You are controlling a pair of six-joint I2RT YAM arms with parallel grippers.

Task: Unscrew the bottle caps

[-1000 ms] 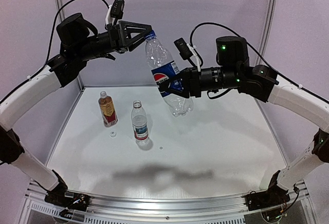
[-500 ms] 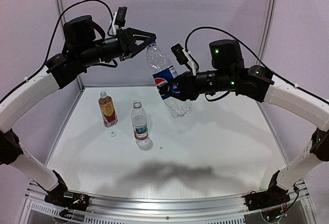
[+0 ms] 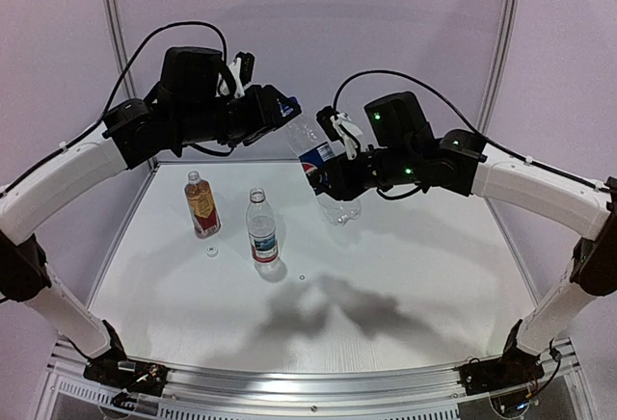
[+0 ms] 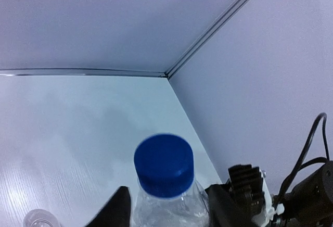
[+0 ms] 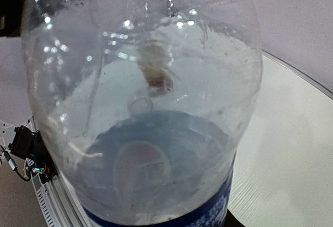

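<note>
A clear bottle with a blue label hangs tilted above the table, with my right gripper shut on its labelled middle. In the right wrist view its body fills the frame and hides the fingers. Its blue cap is on the neck, pointing up and left. My left gripper is open. Its fingers flank the neck just below the cap, apart from it. On the table stand an amber bottle with a gold-red label and an uncapped bottle with a red-white label. A white cap lies between them.
White tabletop with pale walls behind and a metal rail along the near edge. Both standing bottles are at the left rear. An open bottle mouth shows at the bottom left of the left wrist view.
The left gripper closed on the blue cap half a second ago; its fingers now stand apart from it. Both arms have swung inward, and the held bottle has come lower and slightly right.
</note>
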